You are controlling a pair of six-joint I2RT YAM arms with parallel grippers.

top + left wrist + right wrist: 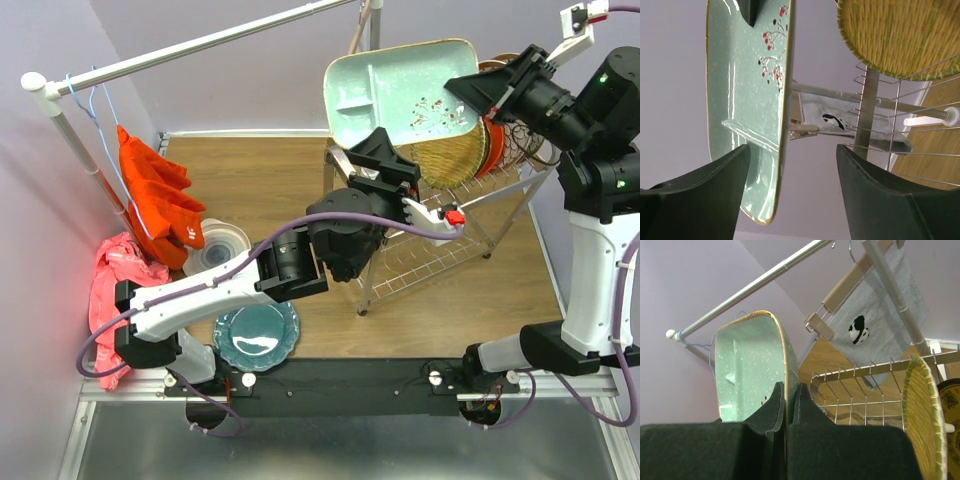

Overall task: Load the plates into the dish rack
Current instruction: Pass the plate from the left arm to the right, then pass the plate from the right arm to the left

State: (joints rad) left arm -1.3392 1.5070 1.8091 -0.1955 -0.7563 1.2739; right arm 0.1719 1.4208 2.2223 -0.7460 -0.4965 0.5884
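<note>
My right gripper (462, 92) is shut on the rim of a pale green divided plate (395, 88) with red berry sprigs and holds it upright above the dish rack (432, 262). The right wrist view shows its pads (777, 402) pinching that plate (747, 365). My left gripper (392, 166) is open just below the plate's near edge; in the left wrist view the plate's corner (747, 100) lies between the fingers (705, 192), nearer the left one. A yellow woven plate (455, 155) and an orange plate (492, 140) stand in the rack. A teal scalloped plate (257, 335) lies on the table.
A white-grey swirl plate (218, 245) lies left of the rack. An orange cloth (155, 195) hangs from the white rail (200, 45), with a pink cloth (115, 285) below. A grey cloth on a wooden hanger (875, 305) hangs behind the rack.
</note>
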